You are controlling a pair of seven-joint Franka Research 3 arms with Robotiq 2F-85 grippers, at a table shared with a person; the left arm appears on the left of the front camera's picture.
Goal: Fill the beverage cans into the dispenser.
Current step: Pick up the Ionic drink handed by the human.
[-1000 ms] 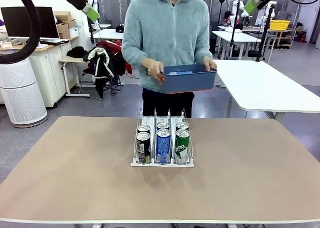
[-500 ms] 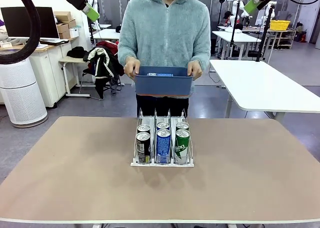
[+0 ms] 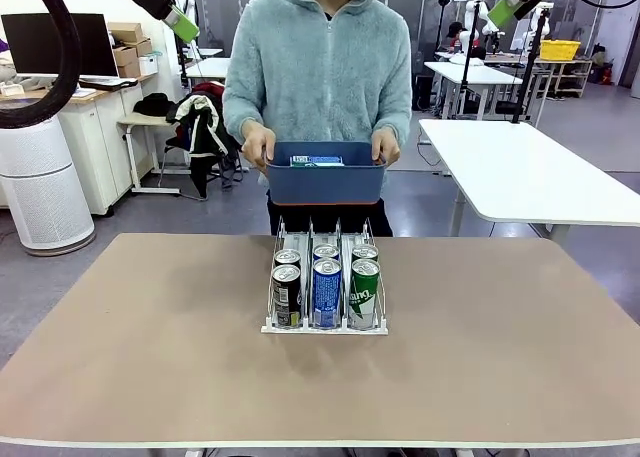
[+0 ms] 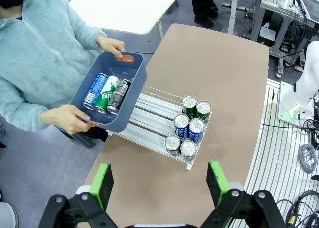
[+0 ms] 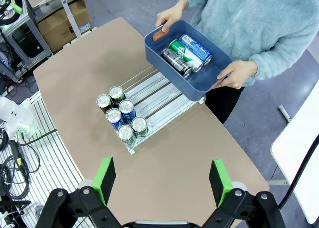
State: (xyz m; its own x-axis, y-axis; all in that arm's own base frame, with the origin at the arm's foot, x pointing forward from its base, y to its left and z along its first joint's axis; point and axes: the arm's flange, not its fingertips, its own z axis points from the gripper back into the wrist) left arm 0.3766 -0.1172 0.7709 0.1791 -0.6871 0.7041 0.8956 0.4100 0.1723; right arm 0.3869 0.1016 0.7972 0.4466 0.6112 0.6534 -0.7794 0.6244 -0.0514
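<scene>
Here both my claws hang released, green pads spread wide. Far below my left claw (image 4: 159,182) on the smooth tan table (image 4: 214,78), the ribbed white wire dispenser (image 4: 149,113) holds six slim aluminium cans (image 4: 189,130) upright at its low front lip. Beyond my right claw (image 5: 162,179), a person (image 5: 259,18) in fuzzy fleece holds a rounded blue plastic bin (image 5: 154,48) near the dispenser's far end, with three more cans lying inside.

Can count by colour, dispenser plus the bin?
Blue cans: 3 (2 in the dispenser, 1 in the bin)
Green cans: 3 (2 in dispenser, 1 in bin)
Black cans: 3 (2 in dispenser, 1 in bin)
Total: 9
</scene>
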